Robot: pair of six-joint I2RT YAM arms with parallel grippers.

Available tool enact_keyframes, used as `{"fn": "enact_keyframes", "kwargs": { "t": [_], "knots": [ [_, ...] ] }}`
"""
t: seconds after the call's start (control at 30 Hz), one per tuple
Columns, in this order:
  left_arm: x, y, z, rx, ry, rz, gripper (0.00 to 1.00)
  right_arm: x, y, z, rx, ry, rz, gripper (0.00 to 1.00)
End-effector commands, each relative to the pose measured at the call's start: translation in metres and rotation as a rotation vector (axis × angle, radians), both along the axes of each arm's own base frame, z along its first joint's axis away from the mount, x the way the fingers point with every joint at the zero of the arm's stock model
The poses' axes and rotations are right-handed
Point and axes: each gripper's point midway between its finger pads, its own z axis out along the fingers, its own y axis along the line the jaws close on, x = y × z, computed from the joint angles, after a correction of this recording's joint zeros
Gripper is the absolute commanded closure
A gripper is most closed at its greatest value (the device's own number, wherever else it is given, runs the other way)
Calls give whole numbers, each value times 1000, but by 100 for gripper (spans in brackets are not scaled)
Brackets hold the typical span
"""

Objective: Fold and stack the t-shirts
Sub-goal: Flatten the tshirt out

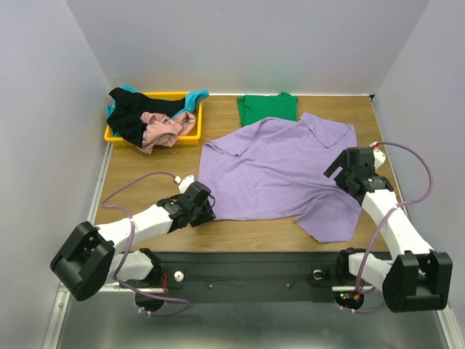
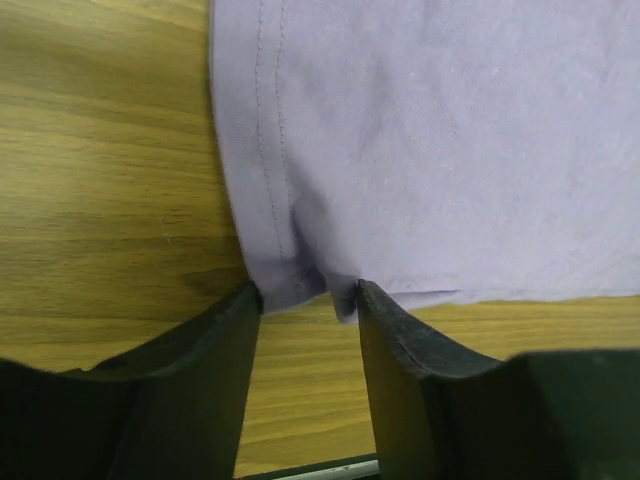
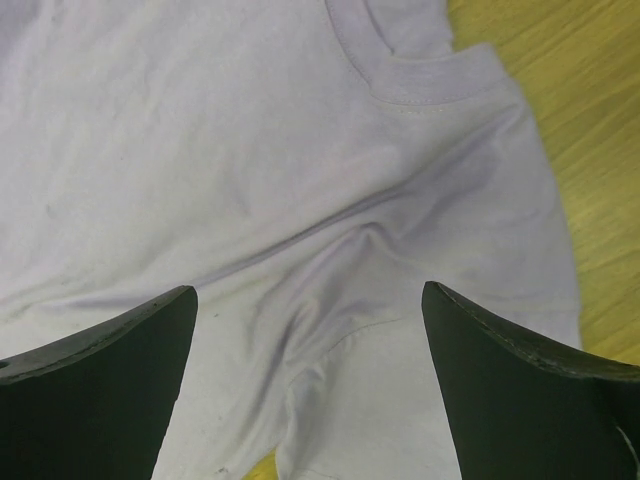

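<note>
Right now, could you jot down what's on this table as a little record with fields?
Spread out: purple t-shirt, on the wooden table
Folded: green t-shirt, behind the purple one
Yellow tray: heap of crumpled shirts, black, pink and teal
Left fingers: apart, either side of the purple shirt's hem corner
Right fingers: wide open above the shirt, near its collar
</note>
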Motion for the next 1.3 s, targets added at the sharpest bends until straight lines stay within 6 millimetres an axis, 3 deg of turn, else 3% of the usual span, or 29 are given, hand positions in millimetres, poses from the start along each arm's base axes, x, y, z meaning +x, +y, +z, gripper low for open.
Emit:
{"fn": "enact_keyframes", "kwargs": {
  "t": [0.0, 0.07, 0.23, 0.27, 0.43, 0.57, 0.67, 0.83, 0.9, 0.93, 1.07, 1.27],
  "knots": [
    [-8, 10, -9, 64, 49, 24, 57, -5, -10, 12, -13, -55, -71, 0],
    [-5, 10, -8, 65, 48, 38, 60, -7, -9, 13, -15, -56, -63, 0],
    [2, 11, -8, 81, 38, 75, 98, -14, -3, 7, -7, -23, -9, 0],
    [3, 11, -8, 86, 38, 76, 100, -15, -2, 6, -6, -18, 6, 0],
    [15, 13, -1, 107, -5, 104, 100, -29, 3, 8, -10, -6, 67, 0],
    [20, 50, 12, 260, -44, 233, 100, -41, 5, 16, -6, -8, 77, 0],
    [28, 59, 26, 274, -109, 276, 100, -52, 22, 13, 61, 26, 150, 0],
    [37, 61, 42, 218, -182, 285, 100, -70, 71, -10, 168, 142, 315, 0],
    [40, 69, 47, 219, -198, 315, 100, -77, 91, -20, 128, 195, 343, 0],
    [40, 74, 45, 227, -198, 327, 100, -85, 114, -19, 94, 208, 397, 0],
    [44, 86, 40, 220, -196, 351, 100, -113, 144, -25, -23, 312, 407, 0],
    [52, 98, 47, 218, -243, 385, 100, -167, 123, -51, -51, 502, 272, 0]
  ]
}}
